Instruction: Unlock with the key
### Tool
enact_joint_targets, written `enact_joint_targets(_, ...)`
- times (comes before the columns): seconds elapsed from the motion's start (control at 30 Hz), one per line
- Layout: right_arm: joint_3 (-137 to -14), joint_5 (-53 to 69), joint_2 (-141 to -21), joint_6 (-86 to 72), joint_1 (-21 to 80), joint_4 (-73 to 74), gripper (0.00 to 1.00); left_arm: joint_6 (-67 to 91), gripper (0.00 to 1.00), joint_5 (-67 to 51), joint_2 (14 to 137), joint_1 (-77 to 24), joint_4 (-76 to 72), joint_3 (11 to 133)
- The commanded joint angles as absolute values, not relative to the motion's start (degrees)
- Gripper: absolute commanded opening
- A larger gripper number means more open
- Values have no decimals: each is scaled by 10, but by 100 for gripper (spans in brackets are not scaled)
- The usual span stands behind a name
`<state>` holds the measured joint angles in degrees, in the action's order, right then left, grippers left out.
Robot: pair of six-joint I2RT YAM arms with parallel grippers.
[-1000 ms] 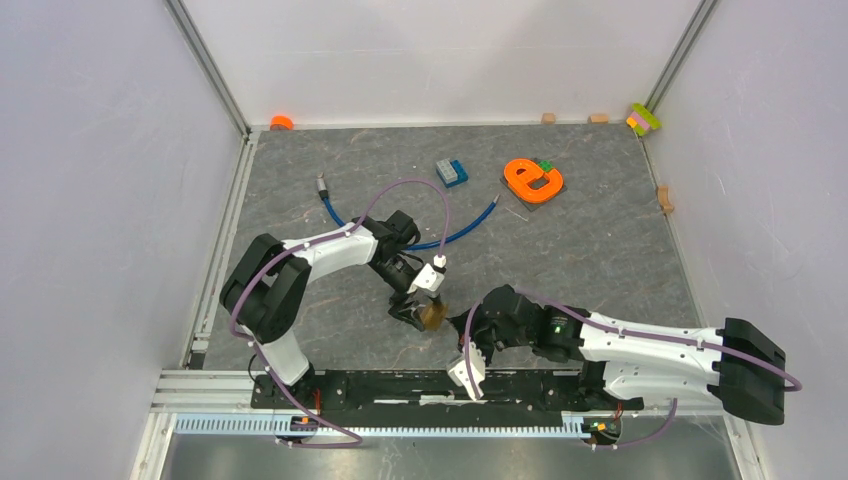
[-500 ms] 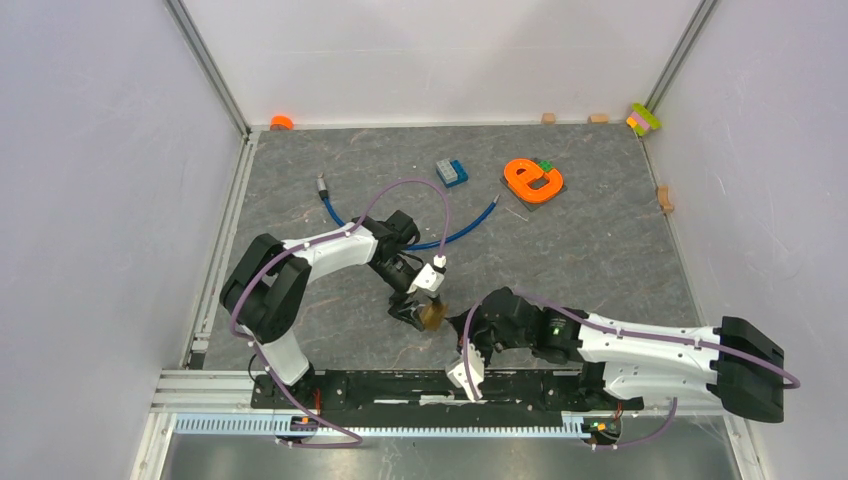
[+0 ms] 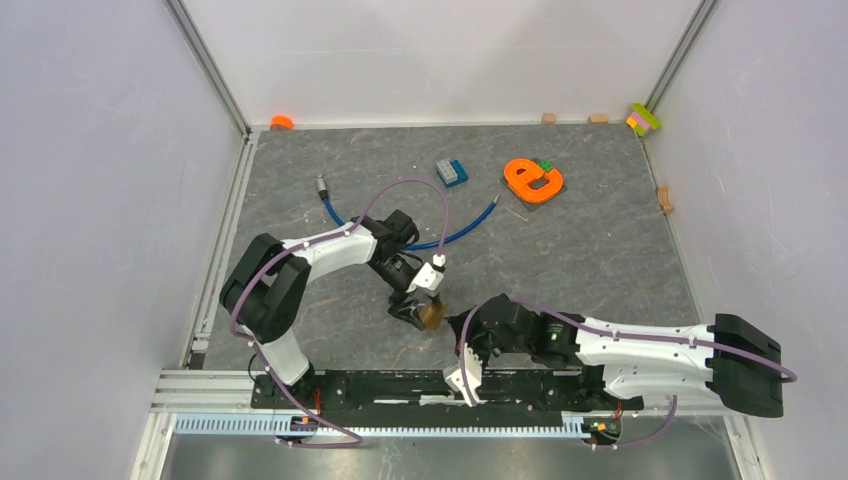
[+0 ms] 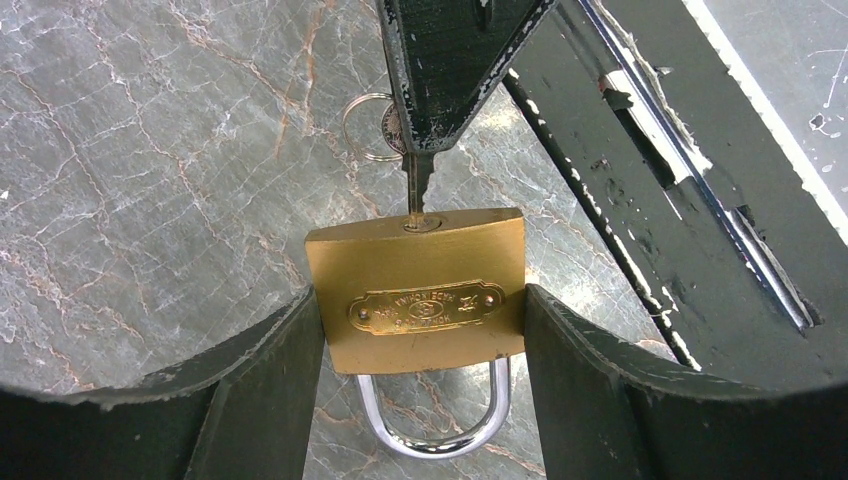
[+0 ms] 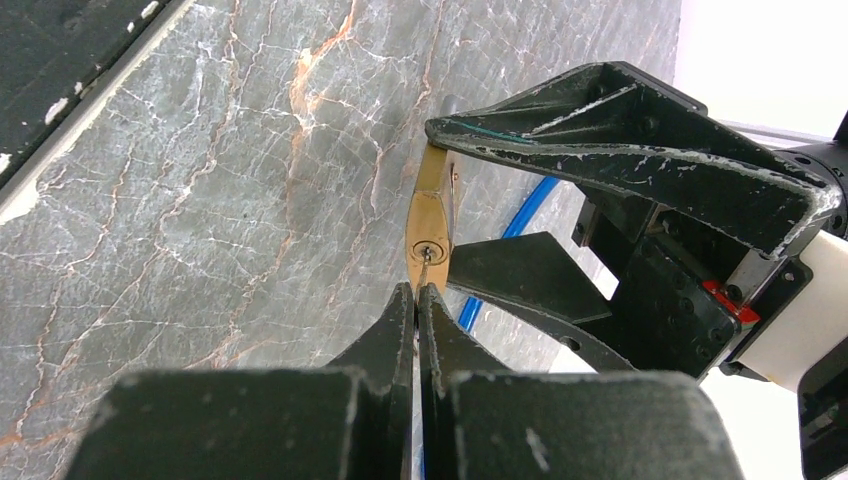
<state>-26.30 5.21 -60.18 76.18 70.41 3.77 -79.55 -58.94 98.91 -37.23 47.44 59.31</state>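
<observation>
A brass padlock with a chrome shackle is clamped by its sides between the fingers of my left gripper, a little above the grey table near its front edge. The shackle sits in the lock body. My right gripper is shut on the key, whose blade tip is in the keyhole on the padlock's end face. The key ring hangs beside the right fingers. From above, the padlock shows between the left gripper and the right gripper.
A blue cable lies just behind the left arm. Farther back are a blue block and an orange letter e. The black base rail runs close along the near side. Small pieces lie along the back and right walls.
My right arm has crept a little to the left, toward the padlock. The left arm and the padlock have stayed put.
</observation>
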Motion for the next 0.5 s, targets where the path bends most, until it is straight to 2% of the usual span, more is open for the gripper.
enact_joint_targets(0.0,-252,20,-600,763,708,-10,0,-818,2,-668,987,-375,477,614)
enact_joint_targets(0.47,-267,-12,-626,743,724,-20,0,-796,2,-681,987,-375,468,619)
